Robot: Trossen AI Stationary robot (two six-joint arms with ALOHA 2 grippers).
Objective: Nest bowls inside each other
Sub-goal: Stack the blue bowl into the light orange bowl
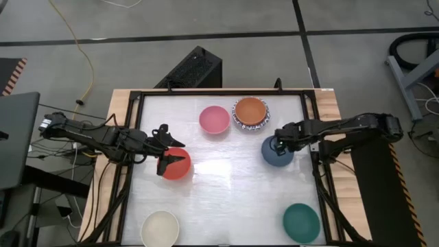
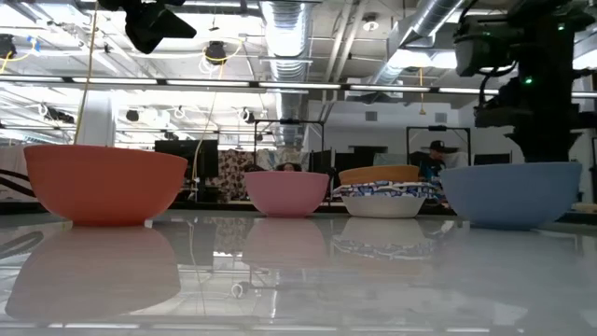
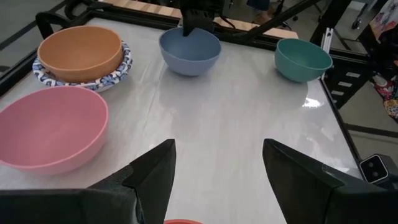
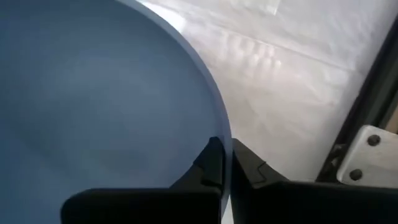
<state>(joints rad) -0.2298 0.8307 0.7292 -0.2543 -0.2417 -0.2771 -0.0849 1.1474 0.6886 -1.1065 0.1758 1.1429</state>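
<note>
My right gripper (image 1: 279, 143) is shut on the blue bowl (image 1: 277, 154), which stands on the table at the right. My left gripper (image 3: 217, 177) hangs open above the red bowl (image 1: 177, 165) at the left and touches nothing. The pink bowl (image 1: 214, 119) stands at the far middle. Beside it an orange bowl (image 1: 250, 108) sits inside a white bowl with a blue patterned rim (image 1: 263, 118). A cream bowl (image 1: 160, 228) and a teal bowl (image 1: 302, 222) stand near the front edge. My right gripper pinches the blue bowl's rim (image 4: 219, 134) on the bowl's far right side. One finger is inside the bowl and one outside. The fingers come from above, pointing down. The bowl stands upright with its base (image 2: 511, 222) on the table.
A black frame (image 1: 312, 130) runs along the table's edges, close to the blue bowl on the right. The middle of the white tabletop (image 1: 233, 185) between the bowls is bare. A dark box (image 1: 195, 68) stands beyond the far edge.
</note>
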